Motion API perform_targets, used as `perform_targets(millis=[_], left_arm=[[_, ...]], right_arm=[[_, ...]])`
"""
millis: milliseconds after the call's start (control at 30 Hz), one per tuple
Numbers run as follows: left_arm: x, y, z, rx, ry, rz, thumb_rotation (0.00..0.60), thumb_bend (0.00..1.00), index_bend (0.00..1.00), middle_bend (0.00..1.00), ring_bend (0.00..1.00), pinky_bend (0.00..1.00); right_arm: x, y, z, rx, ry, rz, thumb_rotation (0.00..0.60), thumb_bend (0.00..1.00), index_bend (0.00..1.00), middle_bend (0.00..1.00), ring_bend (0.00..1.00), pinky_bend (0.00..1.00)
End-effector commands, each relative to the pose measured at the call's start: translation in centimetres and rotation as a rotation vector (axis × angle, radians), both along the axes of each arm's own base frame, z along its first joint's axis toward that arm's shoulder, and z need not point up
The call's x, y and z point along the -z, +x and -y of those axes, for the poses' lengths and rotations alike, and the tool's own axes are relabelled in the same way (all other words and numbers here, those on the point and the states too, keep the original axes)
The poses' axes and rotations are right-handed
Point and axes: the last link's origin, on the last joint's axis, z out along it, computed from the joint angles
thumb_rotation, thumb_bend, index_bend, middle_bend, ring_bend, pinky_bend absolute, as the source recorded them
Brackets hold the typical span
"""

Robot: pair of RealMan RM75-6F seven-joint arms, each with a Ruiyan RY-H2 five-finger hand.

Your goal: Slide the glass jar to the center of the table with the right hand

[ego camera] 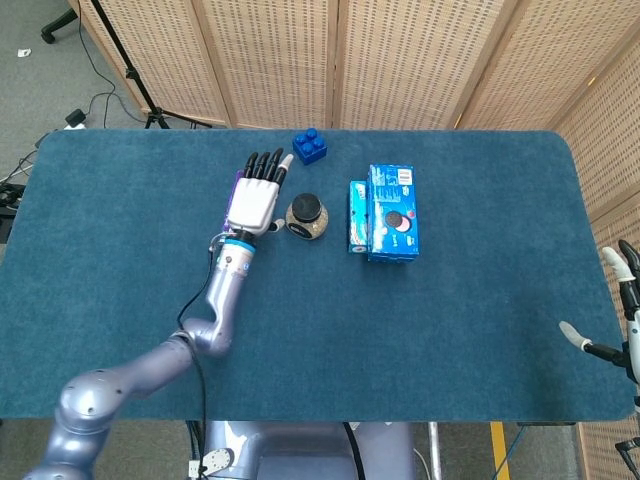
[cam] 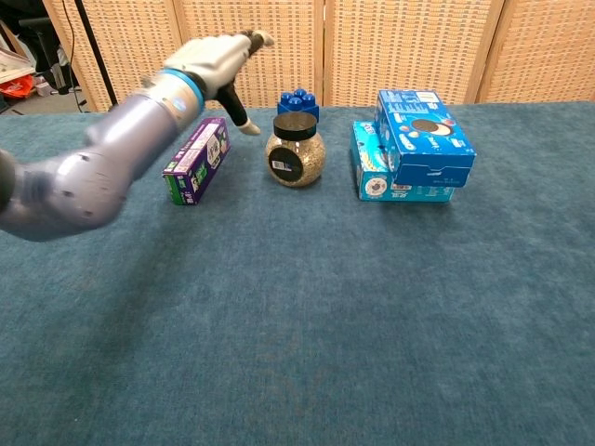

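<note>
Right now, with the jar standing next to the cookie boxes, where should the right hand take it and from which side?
Best guess: wrap the round belly of the glass jar, below its black lid, coming from the near, front side. It stands upright. The blue boxes crowd one flank, the blue brick sits behind, and the left hand hovers open on the other flank. The right hand is off at the table edge.
</note>
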Motion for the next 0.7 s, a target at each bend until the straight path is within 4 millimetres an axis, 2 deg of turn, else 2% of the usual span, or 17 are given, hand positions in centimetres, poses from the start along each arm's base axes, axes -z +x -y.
perform_targets(millis=[33, 167, 300, 467, 567, 700], left_arm=[[-10.8, -5.8, 4.8, -0.04, 0.073, -0.003, 0.6, 0.0, 0.0, 0.0, 0.0, 0.0], [-16.4, -9.8, 8.9, -0.061, 0.11, 0.008, 0.6, 0.0, 0.0, 0.0, 0.0, 0.0], [-19.1, -13.3, 11.9, -0.07, 0.133, 0.03, 0.6, 0.0, 0.0, 0.0, 0.0, 0.0], [-20.9, -17.9, 15.4, -0.109, 0.148, 0.075, 0.6, 0.0, 0.0, 0.0, 0.0, 0.0], [-21.5, -21.0, 18.6, -0.17, 0.142, 0.129, 0.6, 0.0, 0.0, 0.0, 0.0, 0.0], [-21.8, -23.1, 21.6, -0.216, 0.153, 0.169, 0.6, 0.0, 0.0, 0.0, 0.0, 0.0]], right_arm=[[0.3, 0.1, 0.0, 0.004, 0.009, -0.017, 0.6, 0.0, 0.0, 0.0, 0.0, 0.0], [0.7, 0.1, -0.1, 0.01, 0.021, -0.033, 0.6, 0.0, 0.0, 0.0, 0.0, 0.0], [0.6, 0.1, -0.2, 0.012, 0.022, -0.033, 0.6, 0.0, 0.0, 0.0, 0.0, 0.0], [0.5, 0.1, -0.4, 0.017, 0.02, -0.043, 0.6, 0.0, 0.0, 0.0, 0.0, 0.0], [0.4, 0.1, -0.6, 0.032, 0.023, -0.063, 0.6, 0.0, 0.0, 0.0, 0.0, 0.0], [0.3, 0.0, -0.7, 0.048, 0.027, -0.078, 0.6, 0.0, 0.0, 0.0, 0.0, 0.0]])
